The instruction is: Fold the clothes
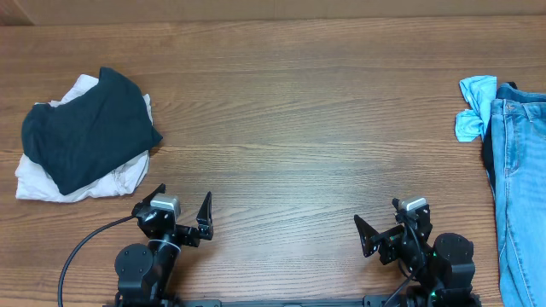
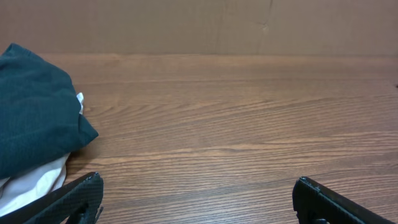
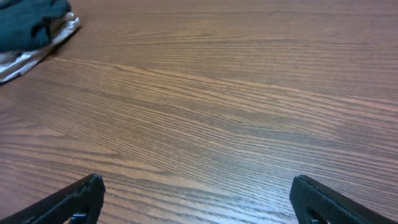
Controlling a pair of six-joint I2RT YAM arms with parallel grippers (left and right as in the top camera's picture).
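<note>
The light-blue denim jeans (image 1: 520, 196) lie along the table's right edge in the overhead view, partly cut off by the frame. My left gripper (image 1: 182, 215) is open and empty near the front left of the table, far from the jeans. It also shows in the left wrist view (image 2: 198, 193) with only bare wood between its fingers. My right gripper (image 1: 381, 226) is open and empty near the front right, to the left of the jeans. It also shows in the right wrist view (image 3: 196, 193). The jeans are out of both wrist views.
A dark navy top (image 1: 85, 128) lies over a white garment (image 1: 51, 181) at the left. The pile also shows in the left wrist view (image 2: 31, 118) and the right wrist view (image 3: 28, 22). A small sky-blue cloth (image 1: 474, 107) lies beside the jeans' top.
</note>
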